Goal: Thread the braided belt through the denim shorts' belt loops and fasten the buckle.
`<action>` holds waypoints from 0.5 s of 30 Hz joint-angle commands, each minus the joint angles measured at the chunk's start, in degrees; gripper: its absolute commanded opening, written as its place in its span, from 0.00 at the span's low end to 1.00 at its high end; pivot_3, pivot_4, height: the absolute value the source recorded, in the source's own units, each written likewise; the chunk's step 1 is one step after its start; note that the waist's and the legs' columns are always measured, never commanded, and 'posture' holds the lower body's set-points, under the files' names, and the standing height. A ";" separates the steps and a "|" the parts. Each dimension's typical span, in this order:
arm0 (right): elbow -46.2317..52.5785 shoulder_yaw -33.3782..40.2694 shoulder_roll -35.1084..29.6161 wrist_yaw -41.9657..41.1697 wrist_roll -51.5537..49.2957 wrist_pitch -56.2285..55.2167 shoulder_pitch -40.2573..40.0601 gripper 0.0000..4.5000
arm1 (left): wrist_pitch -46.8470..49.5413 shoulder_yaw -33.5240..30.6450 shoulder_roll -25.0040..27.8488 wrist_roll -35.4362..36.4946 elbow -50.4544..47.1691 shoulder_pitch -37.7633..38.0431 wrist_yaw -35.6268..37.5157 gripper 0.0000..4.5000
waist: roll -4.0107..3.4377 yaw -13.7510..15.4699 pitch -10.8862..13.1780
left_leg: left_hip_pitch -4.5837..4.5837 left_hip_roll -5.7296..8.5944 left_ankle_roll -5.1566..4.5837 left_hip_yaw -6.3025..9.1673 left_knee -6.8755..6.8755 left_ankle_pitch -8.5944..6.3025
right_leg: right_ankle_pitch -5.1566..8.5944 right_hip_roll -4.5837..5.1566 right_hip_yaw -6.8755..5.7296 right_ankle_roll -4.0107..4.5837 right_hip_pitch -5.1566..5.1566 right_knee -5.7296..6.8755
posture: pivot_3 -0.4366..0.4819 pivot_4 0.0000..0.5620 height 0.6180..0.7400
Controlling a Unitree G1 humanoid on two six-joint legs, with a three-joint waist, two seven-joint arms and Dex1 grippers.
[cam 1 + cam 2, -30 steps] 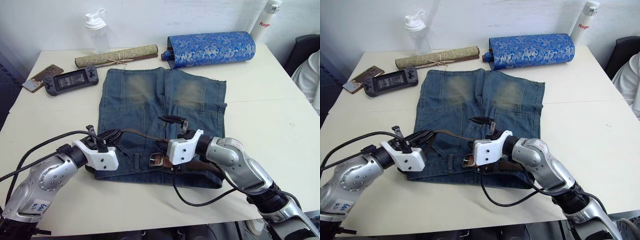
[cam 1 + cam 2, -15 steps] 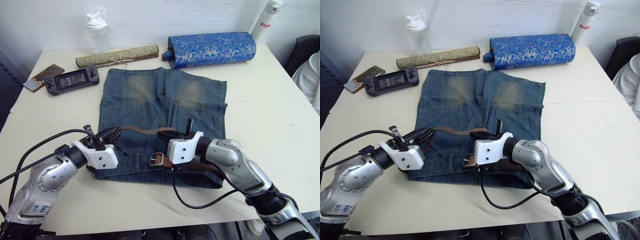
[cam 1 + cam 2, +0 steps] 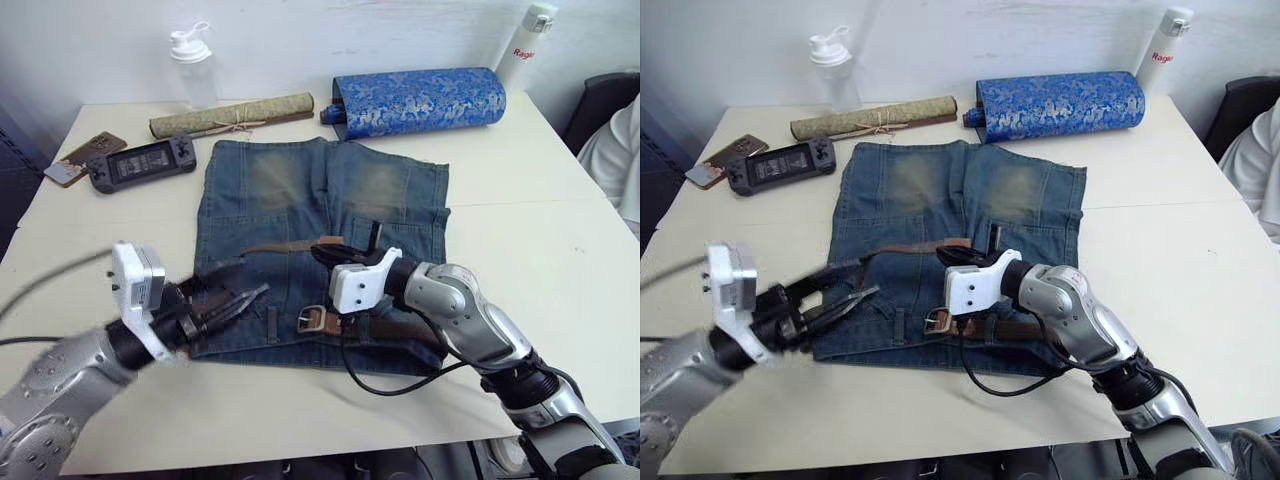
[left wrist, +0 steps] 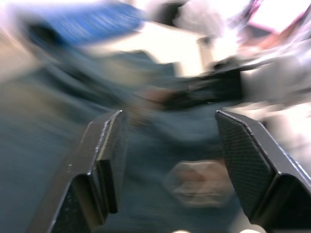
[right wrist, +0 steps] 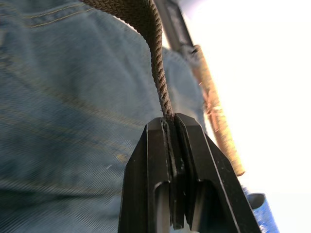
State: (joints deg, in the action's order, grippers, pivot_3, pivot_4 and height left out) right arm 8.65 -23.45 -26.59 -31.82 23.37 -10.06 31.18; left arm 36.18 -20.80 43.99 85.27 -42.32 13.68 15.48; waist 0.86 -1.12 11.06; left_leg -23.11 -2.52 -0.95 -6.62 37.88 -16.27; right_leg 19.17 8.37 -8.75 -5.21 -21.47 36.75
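Nearest the table's (image 3: 560, 240) near edge, the left hand (image 3: 238, 302) has let go: half a second ago it lay closed beside the belt's strap at the waistband, and now its two fingers (image 4: 104, 160) stand wide apart with nothing between them, pulled back and swung toward the near left corner of the denim shorts (image 3: 320, 240). The right hand (image 5: 170, 131) stays clamped on the braided belt (image 3: 285, 247), its fingers pressed together with the woven strap pinched between the tips; it sits above the middle of the waistband, which lies along the near edge.

The buckle (image 3: 312, 319) rests on the waistband just beside the right hand, with the darker strap running off toward the table's right edge along the band. The free run of belt is held up above the shorts by the right hand, further in from the waistband. One of the belt loops (image 3: 272, 322) stands just left of the buckle.

Judging by this, the handover is done and the right hand alone now controls the strap; feeding the left-side loops is probably still to do, and the buckle is unfastened.

Beyond the shorts a blue brocade roll (image 3: 420, 98) lies by the far edge
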 commanded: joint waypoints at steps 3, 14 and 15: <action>0.40 0.76 1.23 4.64 2.17 -6.72 0.57 0.00 | -2.24 5.56 -4.57 16.29 3.50 -2.03 -18.55 0.70 | -0.08 0.54 0.00 | 0.00 0.17 -0.03 0.02 0.07 0.00 | 0.01 0.04 0.02 -0.02 0.04 0.00 | 0.48 0.27 0.82; -0.56 0.80 1.87 6.72 4.80 -10.51 -0.85 0.00 | -11.13 12.26 -22.14 27.73 7.14 -14.85 -40.52 0.70 | 0.10 1.02 -0.09 | -0.04 0.33 -0.11 0.08 0.17 0.05 | 0.03 -0.34 0.19 -0.08 0.08 0.15 | 0.48 0.27 0.82; -0.57 0.91 1.91 6.73 4.83 -10.61 -0.92 0.00 | -12.38 12.39 -24.05 27.73 6.82 -15.25 -42.86 0.70 | 0.10 1.01 -0.09 | -0.04 0.32 -0.11 0.08 0.17 0.05 | 0.03 -0.35 0.20 -0.08 0.08 0.13 | 0.48 0.27 0.82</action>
State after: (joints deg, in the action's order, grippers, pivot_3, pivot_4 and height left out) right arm 6.54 -23.62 -24.97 -25.60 28.47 -19.82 30.36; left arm 25.27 -8.32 21.50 112.27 -33.01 -0.99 -24.95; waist 0.96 -0.11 10.97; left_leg -23.15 -2.21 -1.06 -6.54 38.06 -16.22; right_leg 19.21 7.99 -8.54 -5.29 -21.39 36.88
